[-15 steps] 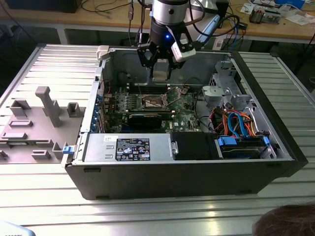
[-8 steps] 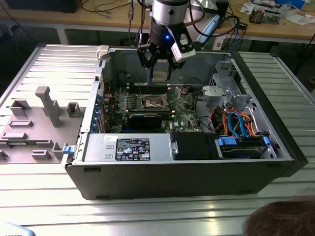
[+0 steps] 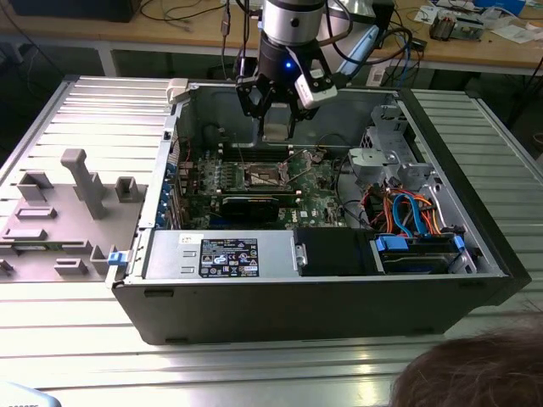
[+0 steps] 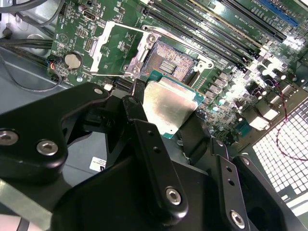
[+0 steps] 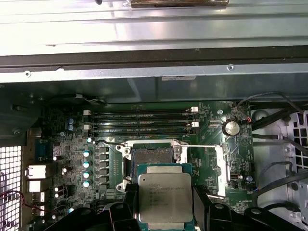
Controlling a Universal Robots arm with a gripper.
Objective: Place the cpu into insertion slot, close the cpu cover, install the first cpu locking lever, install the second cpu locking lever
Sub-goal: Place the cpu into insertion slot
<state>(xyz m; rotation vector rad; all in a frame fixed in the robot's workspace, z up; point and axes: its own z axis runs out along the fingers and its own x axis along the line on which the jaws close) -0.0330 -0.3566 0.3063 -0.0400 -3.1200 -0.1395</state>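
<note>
Placement underway: end effector (image 3: 277,119) clamps cpu (image 5: 165,197) by its edges, hovering above and just short of the open slot (image 5: 153,155), not yet seated. Seating, I'd judge, calls for squaring cpu over slot, then lowering gently.

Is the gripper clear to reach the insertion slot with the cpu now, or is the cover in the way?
Probably yes. The gripper holds the cpu above the board near the insertion slot; the cpu cover is swung aside, leaving the slot bare.
</note>
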